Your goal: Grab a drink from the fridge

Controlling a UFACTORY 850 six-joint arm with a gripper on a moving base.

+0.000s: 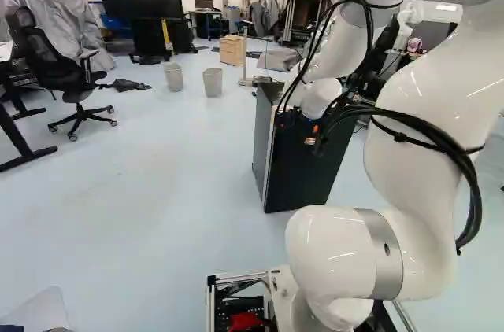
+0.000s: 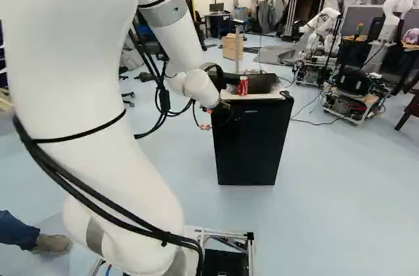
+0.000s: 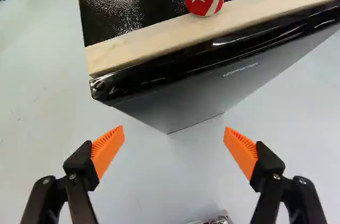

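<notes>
My arm (image 2: 98, 93) is glossy white, built of smooth, rounded sections with silver-grey bands (image 1: 384, 253) at some joints, and black cables (image 1: 453, 147) run along me in loose bundles, with thin black straps (image 2: 78, 135) round my casing. My gripper (image 2: 207, 119) is black, its two angular, linked fingers (image 3: 79, 163) dotted with small metal screws (image 3: 303, 180) and tipped with ribbed, bright orange pads (image 3: 108, 149).

In my right base view, right of center: 1 red-and-white can (image 2: 243, 86), upright atop 1 black fridge (image 2: 252, 145), near front edge; door shut.
</notes>
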